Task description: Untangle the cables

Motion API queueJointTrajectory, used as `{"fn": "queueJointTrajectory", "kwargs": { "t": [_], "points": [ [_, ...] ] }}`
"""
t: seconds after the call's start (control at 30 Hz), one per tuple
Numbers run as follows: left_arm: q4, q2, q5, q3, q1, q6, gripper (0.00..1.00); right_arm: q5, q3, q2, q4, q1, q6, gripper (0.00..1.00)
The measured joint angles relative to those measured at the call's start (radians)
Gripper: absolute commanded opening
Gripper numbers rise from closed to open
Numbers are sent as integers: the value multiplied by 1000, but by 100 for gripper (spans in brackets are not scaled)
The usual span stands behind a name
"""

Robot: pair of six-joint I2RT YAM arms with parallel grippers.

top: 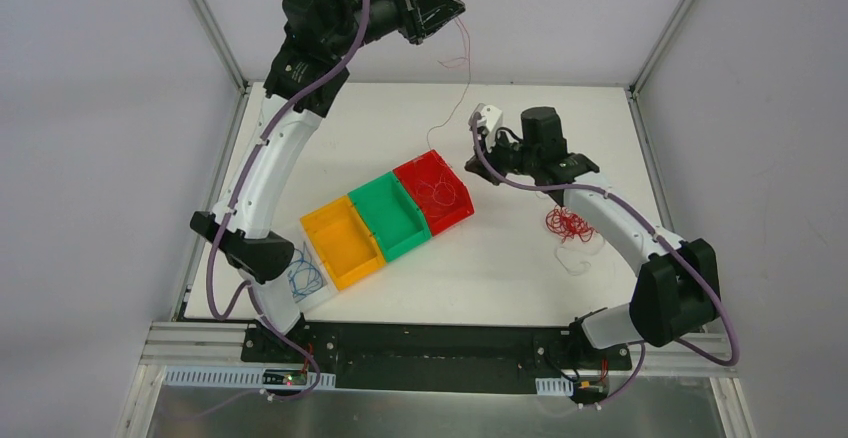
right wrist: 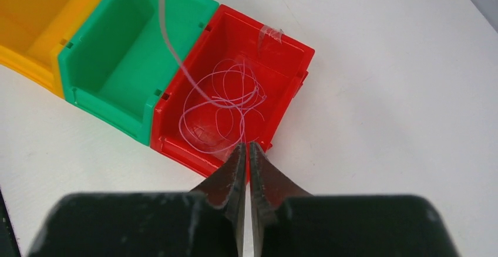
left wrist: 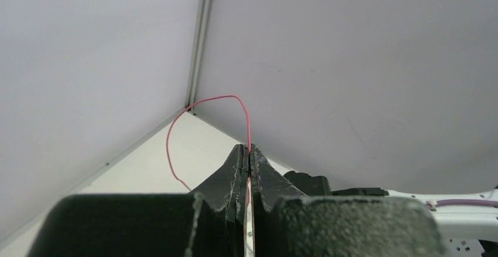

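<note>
Cable (left wrist: 205, 99), red, pinched in left fingers (left wrist: 234, 178) held high; right fingers (right wrist: 232, 178) pressed together, empty, near red bin (right wrist: 293, 57).

The red wire (left wrist: 220, 97) is pinched in the left gripper (left wrist: 249, 150). The yellow bin (right wrist: 29, 10) is cut by the edge. The blue wire (top: 305, 278) is partly hidden by the left arm (top: 270, 158), perhaps tangled.

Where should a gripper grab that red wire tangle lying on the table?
Probably from straight above, pinching the top of the red wire tangle: it lies as a loose heap of fine loops on the table, so no side gives fingers purchase.
</note>
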Motion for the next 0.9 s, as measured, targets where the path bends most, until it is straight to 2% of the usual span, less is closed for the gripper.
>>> {"fn": "queueJointTrajectory", "kwargs": {
  "t": [0.03,0.07,0.13,0.33,0.43,0.53,0.7,0.9],
  "points": [
    [1,0,0,-11,14,-14,0,0,3,0,-2,3,4,63],
    [1,0,0,-21,26,-29,0,0,6,0,-1,5,12,73],
    [0,0,1,-37,39,-45,0,2,10,0,10,10,17,78],
    [18,-1,14,-47,37,-68,0,-3,45,36,45,33,8,76],
    [26,-1,23,-47,38,-75,0,-3,96,98,69,49,-4,67],
    [30,-1,30,-49,40,-89,0,0,139,167,91,61,-20,36],
    [45,-21,35,-101,59,-109,0,5,176,243,94,67,-26,1],
    [60,-65,68,-235,111,-148,0,-3,173,240,66,83,-12,0]
  ]
}}
